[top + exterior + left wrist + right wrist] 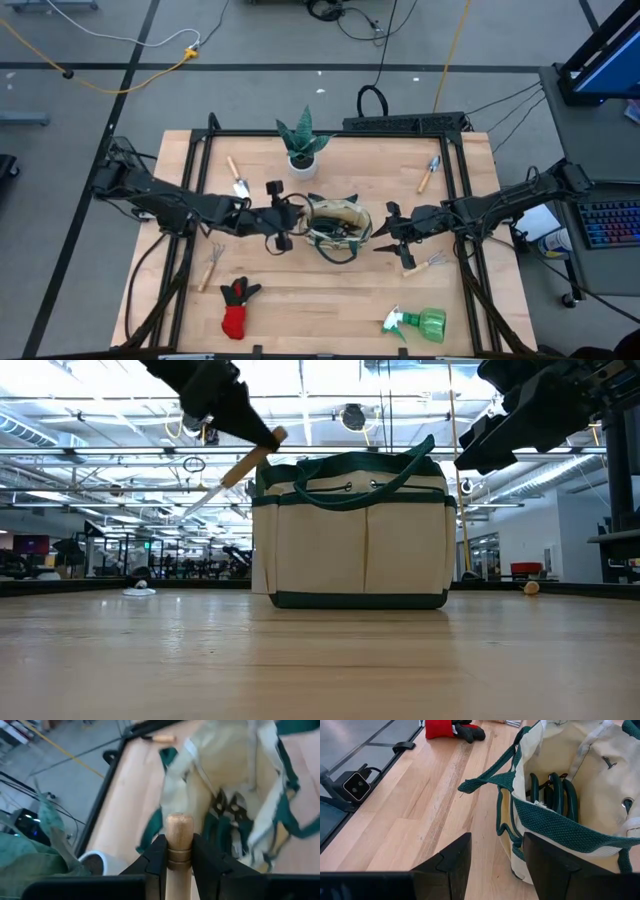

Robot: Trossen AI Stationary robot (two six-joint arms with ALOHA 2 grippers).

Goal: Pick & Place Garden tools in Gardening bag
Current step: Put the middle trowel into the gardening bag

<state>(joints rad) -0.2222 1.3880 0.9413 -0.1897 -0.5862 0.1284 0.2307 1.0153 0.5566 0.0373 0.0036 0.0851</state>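
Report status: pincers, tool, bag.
Left pincer shut on wooden-handled tool, raised beside gardening bag. Right pincer open, empty, at bag's other side. Nothing blocking the bag mouth.

The high view looks straight down on the whole table (330, 300). The low view faces level across it, close to the gardening bag (350, 530), frame centre. Both wrist views look closely into that bag.
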